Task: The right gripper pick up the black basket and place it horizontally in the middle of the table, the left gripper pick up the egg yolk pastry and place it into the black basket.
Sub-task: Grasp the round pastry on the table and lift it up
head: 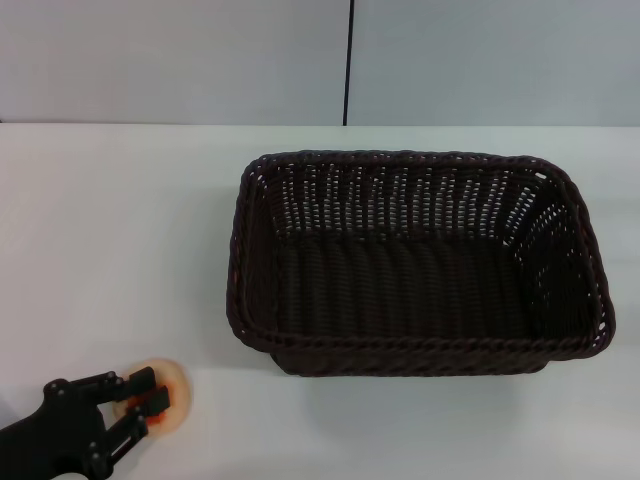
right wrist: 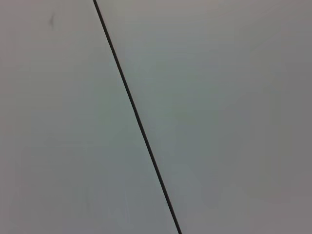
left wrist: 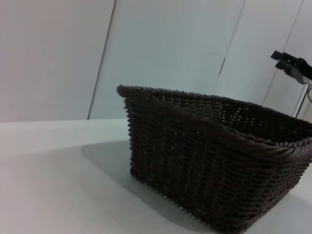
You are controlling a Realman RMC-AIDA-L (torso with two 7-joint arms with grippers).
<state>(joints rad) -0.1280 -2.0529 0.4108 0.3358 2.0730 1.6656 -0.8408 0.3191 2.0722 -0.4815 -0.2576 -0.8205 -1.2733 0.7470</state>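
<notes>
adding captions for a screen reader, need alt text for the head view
The left gripper reaches in from the near left corner of the white table, its fingers around the egg yolk pastry. The empty black basket sits lengthwise at the centre-right.

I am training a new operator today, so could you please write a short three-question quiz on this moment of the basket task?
1. True or false: the black basket lies tipped on its side.
2. Multiple choice: the egg yolk pastry is A) inside the basket, B) on the table between the fingers of the left gripper, C) raised over the basket.
3. Fill in: the right gripper shows only in the left wrist view, beyond the basket and ___ its rim.

Key
1. False: it stands upright, open side up, with nothing in it.
2. B, near the table's front left corner.
3. above.
</notes>
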